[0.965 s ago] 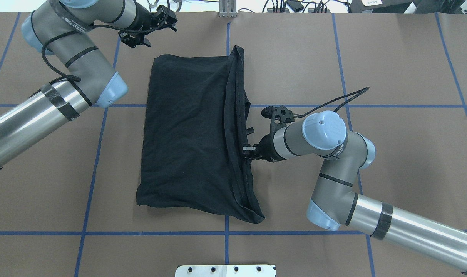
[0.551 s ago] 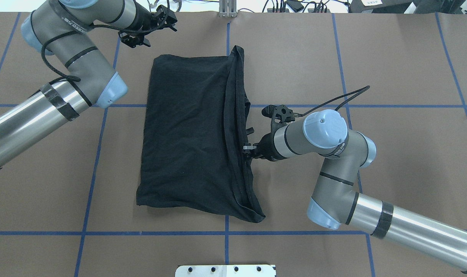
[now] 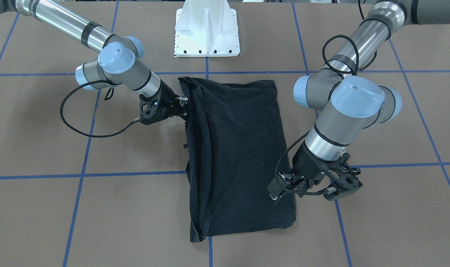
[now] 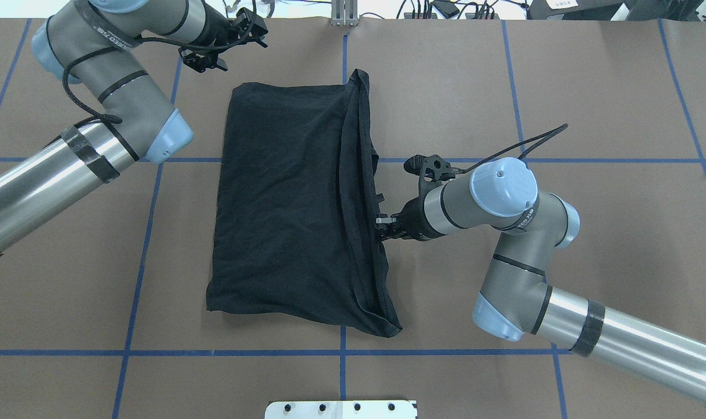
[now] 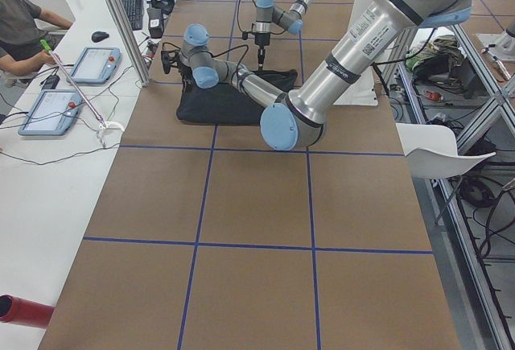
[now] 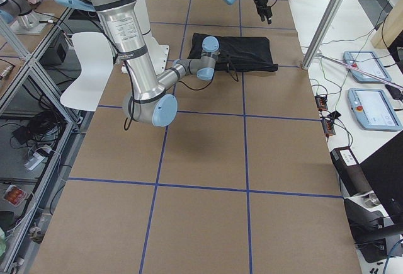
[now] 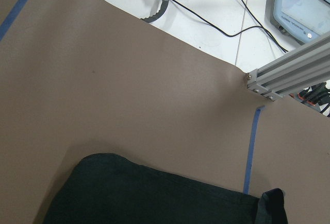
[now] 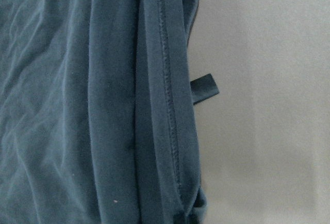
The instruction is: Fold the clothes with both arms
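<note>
Right hand (image 4: 380, 223) at the T-shirt (image 4: 283, 203) hem, tips lost against black; left hand (image 4: 204, 61) hovers; both states unclear

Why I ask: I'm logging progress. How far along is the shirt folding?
Done: the T-shirt lies folded into a broad rectangle, no sleeves showing. In hand: the right gripper sits at its layered edge on the robot's right; grip unclear. The left gripper hangs beyond the far corner, clear of the cloth. Left: probably a crosswise fold.
</note>
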Robot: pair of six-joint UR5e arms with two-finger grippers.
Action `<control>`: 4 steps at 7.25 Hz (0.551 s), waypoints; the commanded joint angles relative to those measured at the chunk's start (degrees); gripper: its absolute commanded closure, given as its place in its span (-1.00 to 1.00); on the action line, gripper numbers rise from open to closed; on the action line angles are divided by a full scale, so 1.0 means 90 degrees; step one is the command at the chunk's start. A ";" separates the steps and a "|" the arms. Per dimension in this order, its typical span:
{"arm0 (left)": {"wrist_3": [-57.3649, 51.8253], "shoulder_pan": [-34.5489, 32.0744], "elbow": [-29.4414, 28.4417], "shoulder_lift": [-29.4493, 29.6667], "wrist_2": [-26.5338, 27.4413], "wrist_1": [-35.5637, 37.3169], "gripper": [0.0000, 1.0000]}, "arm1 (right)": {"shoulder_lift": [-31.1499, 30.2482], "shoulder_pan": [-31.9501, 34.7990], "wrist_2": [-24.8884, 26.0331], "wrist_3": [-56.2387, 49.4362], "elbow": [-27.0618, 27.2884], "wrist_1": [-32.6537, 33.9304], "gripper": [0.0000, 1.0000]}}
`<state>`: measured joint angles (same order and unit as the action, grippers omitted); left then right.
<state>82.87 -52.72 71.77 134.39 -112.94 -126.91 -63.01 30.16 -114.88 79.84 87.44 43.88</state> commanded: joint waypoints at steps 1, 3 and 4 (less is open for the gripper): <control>0.0001 -0.0001 0.0004 0.0000 0.0000 0.0000 -1.00 | -0.0176 0.0008 -0.0029 0.0006 0.0127 -0.0002 1.00; 0.0001 0.0008 0.0004 0.0000 0.0000 0.0000 -1.00 | -0.0255 0.0008 -0.0048 0.0006 0.0235 -0.0002 1.00; 0.0001 0.0008 0.0004 0.0000 0.0000 0.0000 -1.00 | -0.0255 0.0008 -0.0058 0.0006 0.0235 0.0007 0.52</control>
<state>82.88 -52.66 71.80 134.38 -112.94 -126.91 -65.15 30.23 -115.27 79.89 89.40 43.88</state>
